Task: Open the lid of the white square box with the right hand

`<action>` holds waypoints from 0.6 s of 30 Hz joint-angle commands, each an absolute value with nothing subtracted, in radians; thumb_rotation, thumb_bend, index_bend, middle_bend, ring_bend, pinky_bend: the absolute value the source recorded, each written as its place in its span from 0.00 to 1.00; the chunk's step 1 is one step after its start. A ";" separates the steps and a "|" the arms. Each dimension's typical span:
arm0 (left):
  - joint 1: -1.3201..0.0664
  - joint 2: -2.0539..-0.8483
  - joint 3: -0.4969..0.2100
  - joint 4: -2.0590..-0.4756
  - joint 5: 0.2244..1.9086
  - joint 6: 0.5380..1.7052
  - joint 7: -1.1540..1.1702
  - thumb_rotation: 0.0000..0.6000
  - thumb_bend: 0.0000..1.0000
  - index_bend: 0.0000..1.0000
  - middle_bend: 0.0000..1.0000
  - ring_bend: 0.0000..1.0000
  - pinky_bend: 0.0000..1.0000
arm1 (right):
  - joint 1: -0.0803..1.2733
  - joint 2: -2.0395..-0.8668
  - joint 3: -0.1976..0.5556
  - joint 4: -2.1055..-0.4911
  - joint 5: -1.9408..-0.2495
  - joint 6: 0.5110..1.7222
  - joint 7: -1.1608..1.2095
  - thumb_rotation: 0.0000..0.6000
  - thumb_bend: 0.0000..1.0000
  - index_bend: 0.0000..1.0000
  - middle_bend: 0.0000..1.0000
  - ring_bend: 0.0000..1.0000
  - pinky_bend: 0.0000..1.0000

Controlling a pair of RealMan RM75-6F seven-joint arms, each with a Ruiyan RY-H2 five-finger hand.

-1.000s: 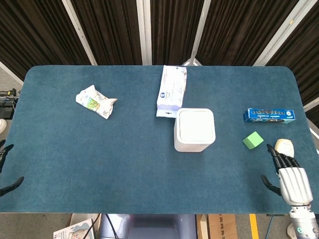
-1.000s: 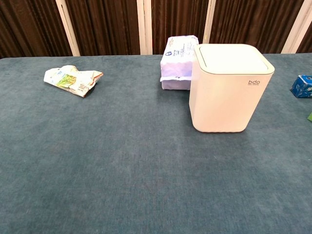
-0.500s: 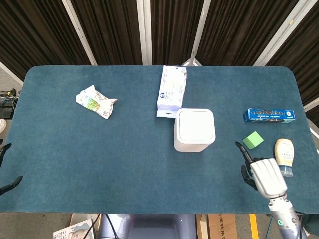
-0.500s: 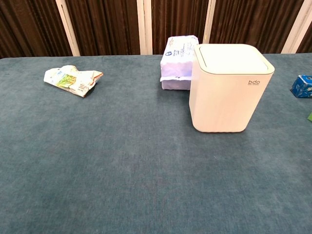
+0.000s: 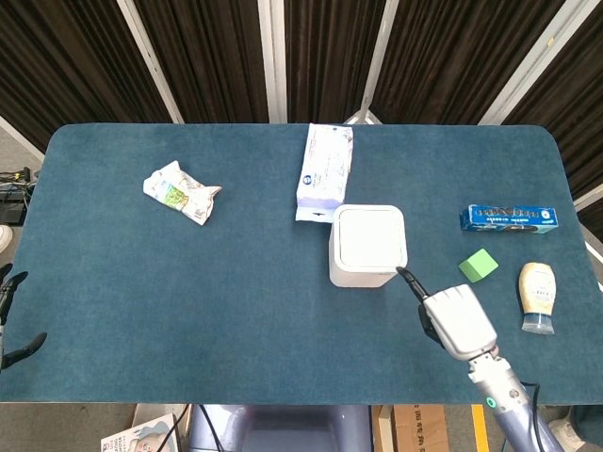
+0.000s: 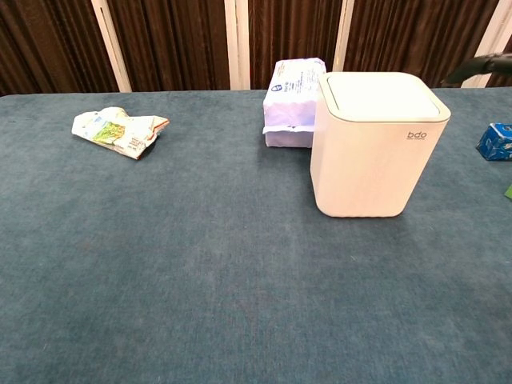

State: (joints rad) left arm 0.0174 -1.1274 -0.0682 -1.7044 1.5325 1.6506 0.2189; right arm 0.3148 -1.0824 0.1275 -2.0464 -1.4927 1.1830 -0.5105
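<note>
The white square box (image 5: 367,247) stands mid-table with its lid (image 5: 369,236) closed flat; in the chest view the box (image 6: 376,152) fills the right centre and its lid (image 6: 381,95) is also down. My right hand (image 5: 454,320) hovers just to the front right of the box, holding nothing, with a dark fingertip (image 5: 407,278) reaching close to the box's front right corner. A dark part of that hand (image 6: 480,67) shows at the chest view's upper right edge. My left hand (image 5: 13,320) shows only as spread fingertips at the far left edge, empty.
A tissue pack (image 5: 325,169) lies right behind the box. A crumpled wrapper (image 5: 179,191) sits far left. To the right are a blue packet (image 5: 509,217), a green cube (image 5: 479,266) and a squeeze bottle (image 5: 537,297), near my right arm.
My right hand has swept left from the table's right front corner, past the bottle and green cube, up to the box's front right corner. The box and lid have not moved.
</note>
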 commanded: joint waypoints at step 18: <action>0.018 -1.127 -0.069 -1.700 1.534 1.656 0.211 1.00 0.07 0.16 0.07 0.00 0.00 | 0.472 -1.207 0.194 -2.055 -1.197 1.098 -0.722 1.00 0.75 0.14 0.86 0.85 0.86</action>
